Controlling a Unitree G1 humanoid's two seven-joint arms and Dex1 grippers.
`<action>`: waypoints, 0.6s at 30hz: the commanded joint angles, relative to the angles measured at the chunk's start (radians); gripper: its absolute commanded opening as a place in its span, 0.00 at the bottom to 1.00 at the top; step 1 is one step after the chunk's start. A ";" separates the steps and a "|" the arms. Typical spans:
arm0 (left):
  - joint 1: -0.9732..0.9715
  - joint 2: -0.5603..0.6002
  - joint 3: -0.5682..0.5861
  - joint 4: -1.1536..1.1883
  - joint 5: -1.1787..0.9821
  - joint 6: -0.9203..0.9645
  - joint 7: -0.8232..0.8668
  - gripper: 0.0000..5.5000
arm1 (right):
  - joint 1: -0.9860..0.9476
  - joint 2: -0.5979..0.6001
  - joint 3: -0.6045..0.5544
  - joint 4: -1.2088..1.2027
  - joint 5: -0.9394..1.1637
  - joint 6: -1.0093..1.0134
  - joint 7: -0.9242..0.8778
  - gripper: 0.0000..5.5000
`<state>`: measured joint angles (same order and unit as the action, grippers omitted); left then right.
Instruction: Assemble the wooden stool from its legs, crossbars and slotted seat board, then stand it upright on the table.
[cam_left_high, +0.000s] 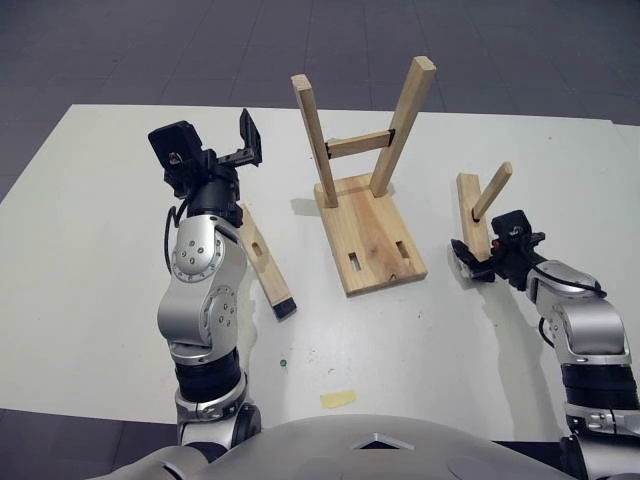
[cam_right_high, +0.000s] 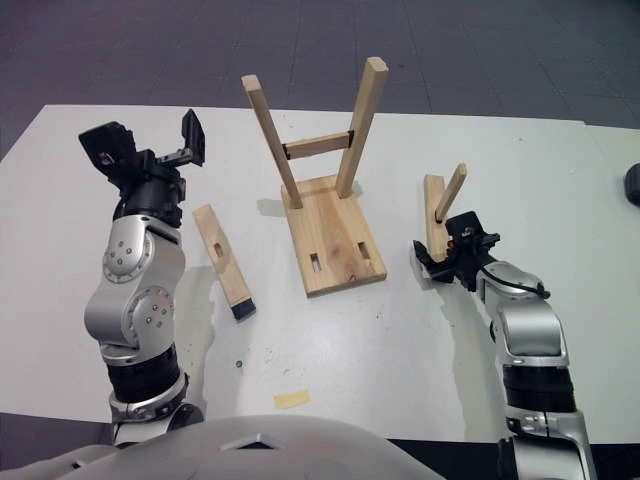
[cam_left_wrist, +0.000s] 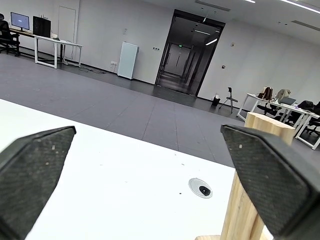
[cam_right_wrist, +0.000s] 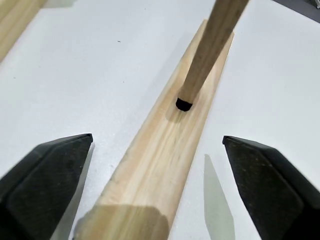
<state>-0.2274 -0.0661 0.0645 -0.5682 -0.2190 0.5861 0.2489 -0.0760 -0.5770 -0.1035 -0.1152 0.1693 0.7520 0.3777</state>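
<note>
Silver arms (cam_left_high: 200, 300), black hands (cam_left_high: 213, 145), black cables (cam_left_high: 170, 232)

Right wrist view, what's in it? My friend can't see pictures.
The open right gripper faces a wooden leg lying flat on the white table, its near end between the black fingers. A crossbar plugged into the leg sticks up, tilted.

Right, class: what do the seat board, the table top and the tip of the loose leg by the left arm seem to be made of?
The seat board looks like pale unpainted wood: grain lines and darker streaks show; bare or lightly sealed. The table top is smooth matt white, perhaps laminate. The leg tip is a black cap, possibly rubber or plastic.
</note>
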 joint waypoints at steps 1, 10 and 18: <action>-0.012 -0.031 -0.005 -0.006 -0.009 0.036 0.007 0.98 | -0.050 -0.042 0.016 0.030 -0.013 0.157 0.004 0.76; -0.043 -0.020 0.008 0.005 -0.027 0.070 0.000 0.98 | -0.172 -0.076 0.069 0.050 0.078 0.458 0.122 0.50; -0.066 -0.013 0.027 0.013 -0.027 0.091 -0.006 0.98 | -0.226 -0.066 0.061 0.099 0.059 0.434 0.092 0.37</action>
<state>-0.2748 -0.0736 0.0873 -0.5637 -0.2410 0.6594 0.2473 -0.3098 -0.6586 -0.0539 -0.0370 0.2422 1.2000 0.4940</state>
